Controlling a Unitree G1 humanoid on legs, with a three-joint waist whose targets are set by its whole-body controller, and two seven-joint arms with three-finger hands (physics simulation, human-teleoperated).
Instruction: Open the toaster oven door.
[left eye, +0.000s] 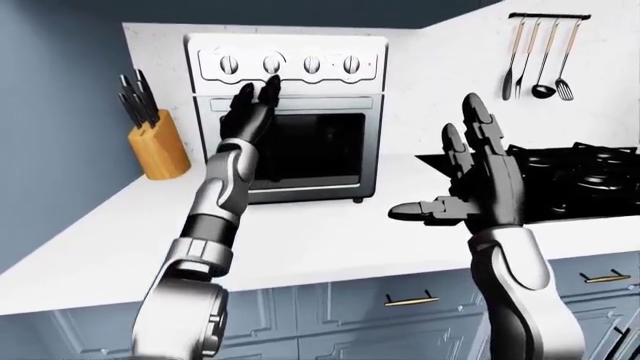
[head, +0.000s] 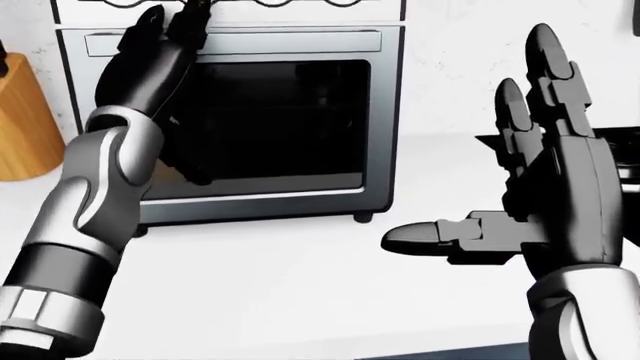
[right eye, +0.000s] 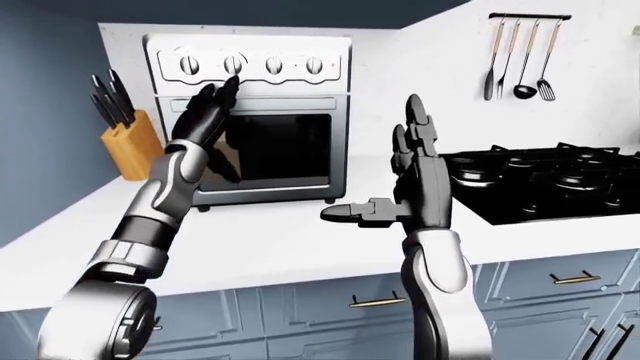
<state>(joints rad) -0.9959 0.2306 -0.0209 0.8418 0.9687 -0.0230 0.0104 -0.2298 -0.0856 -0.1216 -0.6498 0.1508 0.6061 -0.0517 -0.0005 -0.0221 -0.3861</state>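
The silver toaster oven (left eye: 285, 120) stands on the white counter against the wall, its dark glass door (head: 280, 120) shut. A flat handle bar (head: 270, 41) runs across the top of the door, under a row of knobs (left eye: 312, 64). My left hand (left eye: 252, 112) is open, fingers stretched up over the left end of the handle; whether they touch it I cannot tell. The fingertips (right eye: 228, 84) reach the knob row. My right hand (left eye: 455, 169) is open and raised to the right of the oven, apart from it, holding nothing.
A wooden knife block (left eye: 158, 142) stands left of the oven. A black gas stove (left eye: 570, 176) lies to the right, with utensils (left eye: 540, 60) hung on a wall rail above it. The white counter (left eye: 320, 232) spreads below the oven, over blue drawers.
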